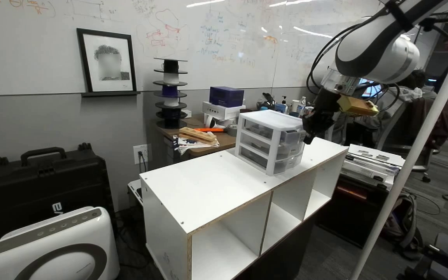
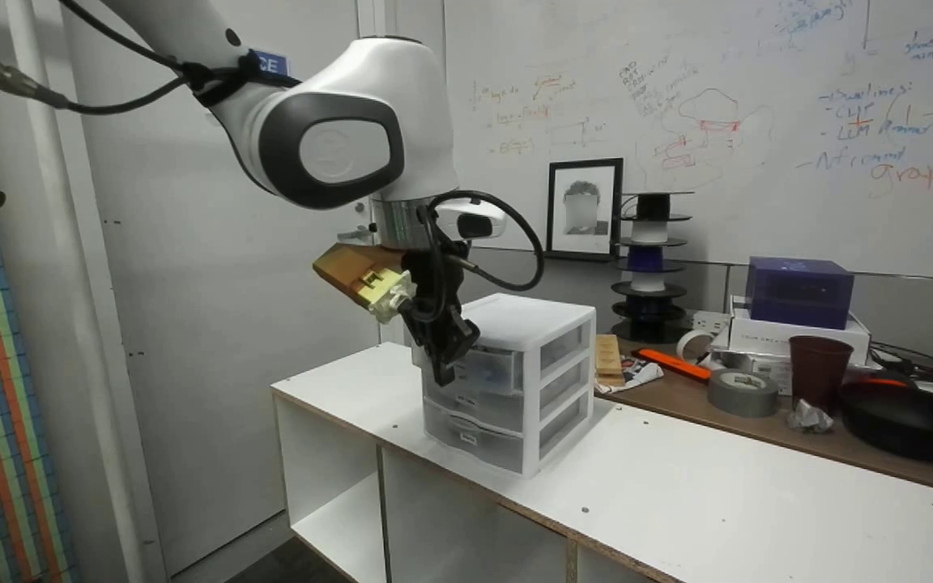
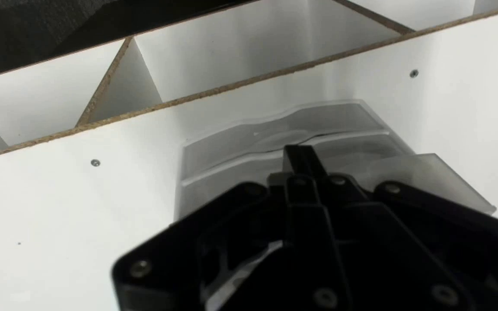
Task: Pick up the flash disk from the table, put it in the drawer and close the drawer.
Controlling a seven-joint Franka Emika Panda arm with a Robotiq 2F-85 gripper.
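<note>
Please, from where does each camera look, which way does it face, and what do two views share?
An exterior view: beyond one corner of the table, facing across its top to the drawer unit; arm and gripper at right.
An exterior view: before the cubbies, facing the drawer fronts at an angle; arm at upper left, gripper near centre.
Wrist view: mounted above the gripper, which shows at bottom, facing down onto drawer unit and cubbies.
Both exterior views share table, drawer unit, framed portrait.
</note>
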